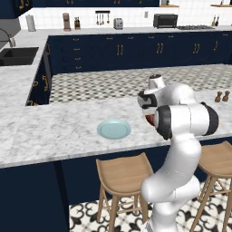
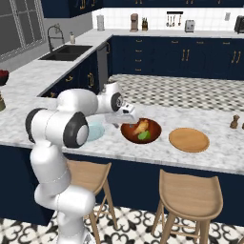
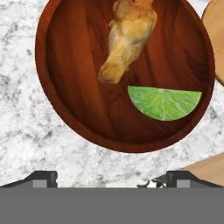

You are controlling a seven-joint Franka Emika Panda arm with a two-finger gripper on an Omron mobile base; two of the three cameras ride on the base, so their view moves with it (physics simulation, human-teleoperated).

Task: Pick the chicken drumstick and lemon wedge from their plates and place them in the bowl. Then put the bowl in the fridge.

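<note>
I see the golden-brown chicken drumstick (image 3: 127,37) and green lemon wedge (image 3: 164,102) already inside the dark reddish wooden bowl (image 3: 65,65); my gripper (image 3: 111,177) hangs spread and empty, fridge trip left.

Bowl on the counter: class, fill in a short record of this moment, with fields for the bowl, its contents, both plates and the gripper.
bowl: dark red-brown bowl on the marble counter, between the two plates
contents: chicken drumstick and lemon wedge, lying side by side
blue plate: blue plate with nothing on it
wooden plate: wooden plate with nothing on it
gripper: gripper open, above the bowl's edge, holding nothing
still to do: bowl into the fridge
</note>
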